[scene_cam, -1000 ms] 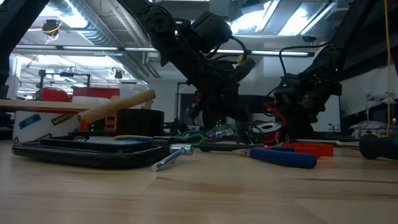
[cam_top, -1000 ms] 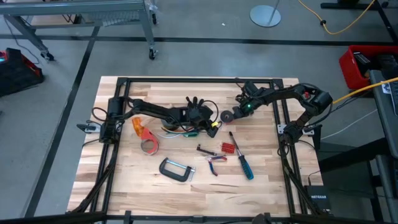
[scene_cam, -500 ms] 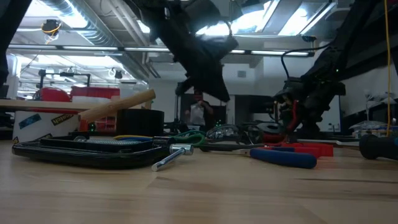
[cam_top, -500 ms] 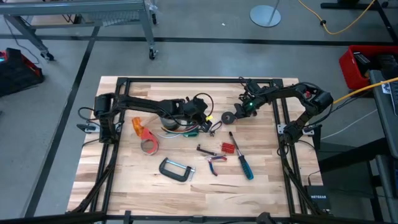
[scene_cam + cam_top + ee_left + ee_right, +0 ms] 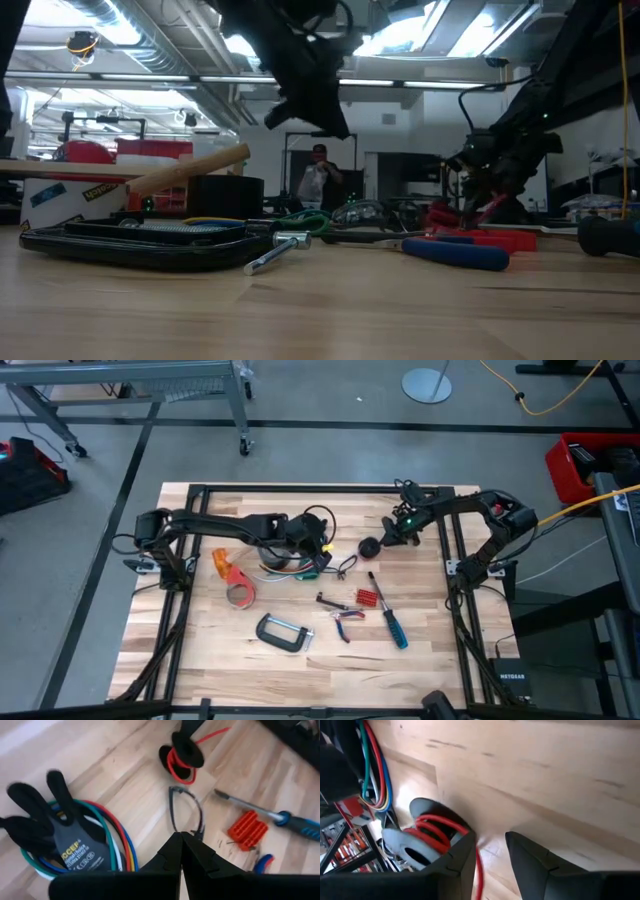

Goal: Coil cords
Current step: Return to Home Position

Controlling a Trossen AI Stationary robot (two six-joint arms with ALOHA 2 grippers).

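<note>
Partly, a black glove [image 5: 62, 837] hides the coiled cords [image 5: 123, 848].

Red wire wound on its spool, the other cords lying looped

We are seeing the red wire [image 5: 172, 770] sitting in several turns around a black spool [image 5: 189, 749] that is lying tipped on the wooden table [image 5: 100, 750], with one loose red end trailing away across the boards. We are finding the other cords [image 5: 120, 852], green, blue, red, white and yellow, lying apart from the spool in a loose flat loop, a black glove [image 5: 60, 827] resting across part of them.
</note>
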